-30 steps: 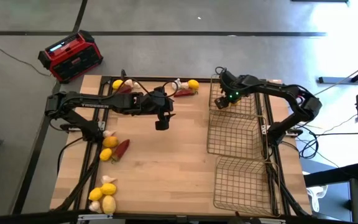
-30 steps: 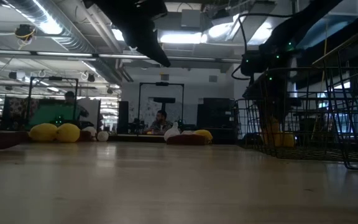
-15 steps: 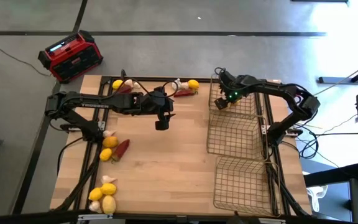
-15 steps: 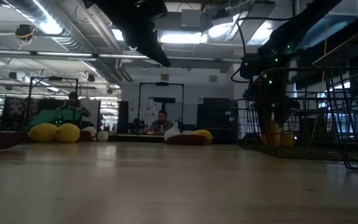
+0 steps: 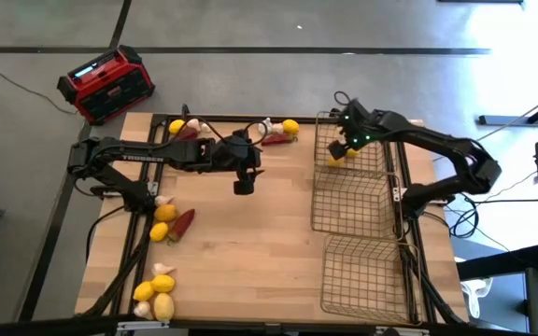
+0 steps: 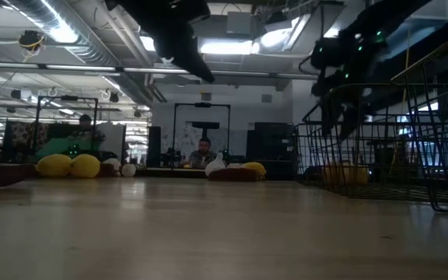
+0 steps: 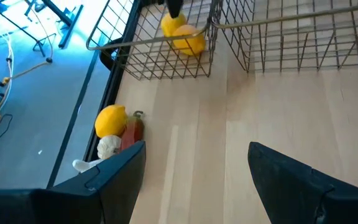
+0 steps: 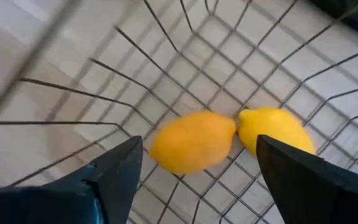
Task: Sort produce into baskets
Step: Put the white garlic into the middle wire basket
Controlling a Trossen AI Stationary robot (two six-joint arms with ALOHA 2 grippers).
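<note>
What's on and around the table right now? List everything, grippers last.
Baskets: three, bronze wire mesh, in a row down the table's right side.
Lemons in basket: two, yellow-orange, touching, in the far basket.
Far-edge produce: lemons, garlic, red chili in two small clusters.
Left-side produce: two lemons, garlic, red chili.
Near-left produce: about three lemons, garlic.
Radio: one, red and black, on the floor beyond the far-left corner.
People: two, in the room behind.
Left gripper: open, above mid-table.
Right gripper: open, empty, above the far basket's lemons.
</note>
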